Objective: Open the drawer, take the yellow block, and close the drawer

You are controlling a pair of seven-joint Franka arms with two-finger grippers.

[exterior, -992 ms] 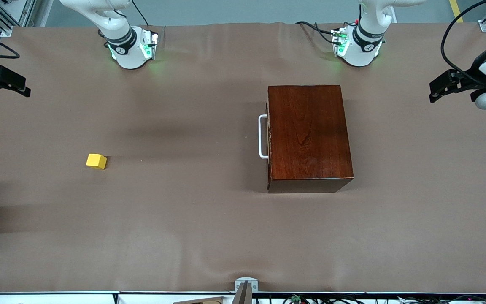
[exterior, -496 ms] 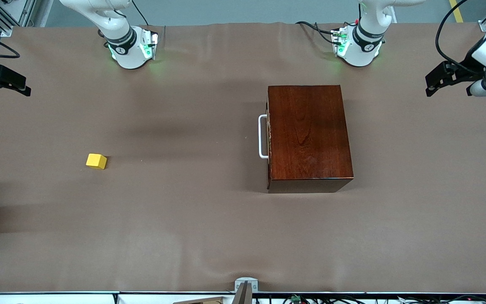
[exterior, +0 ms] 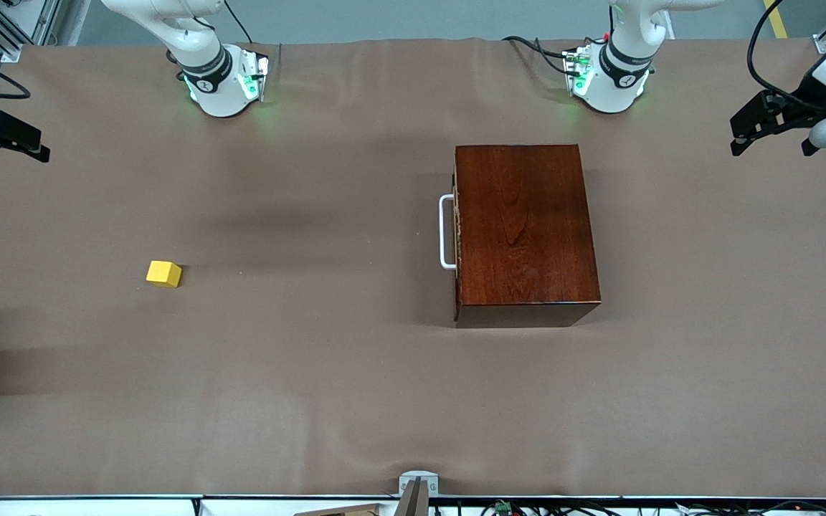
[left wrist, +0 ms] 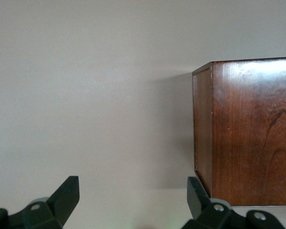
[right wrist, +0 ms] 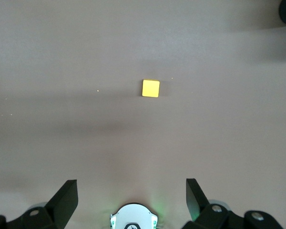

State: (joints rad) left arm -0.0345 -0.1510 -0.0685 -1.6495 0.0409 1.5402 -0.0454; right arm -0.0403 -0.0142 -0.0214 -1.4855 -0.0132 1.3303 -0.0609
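Facing the right arm's end of the worktop, the glossy reddish-brown wooden box's [exterior: 524, 233] white loop handle [exterior: 445, 232] lies well apart from both released grippers, left gripper [exterior: 771, 129] nearer than right gripper [exterior: 1, 136].

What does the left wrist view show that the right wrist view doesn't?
Only the left wrist view shows the dark wooden box, a side and its top, standing on the table; the drawer front is not in that view. Only the right wrist view shows the yellow block lying alone on the table, plus a white robot base. Both share the brown table cover and an open tool in the foreground: the left tool and the right tool, neither holding anything.
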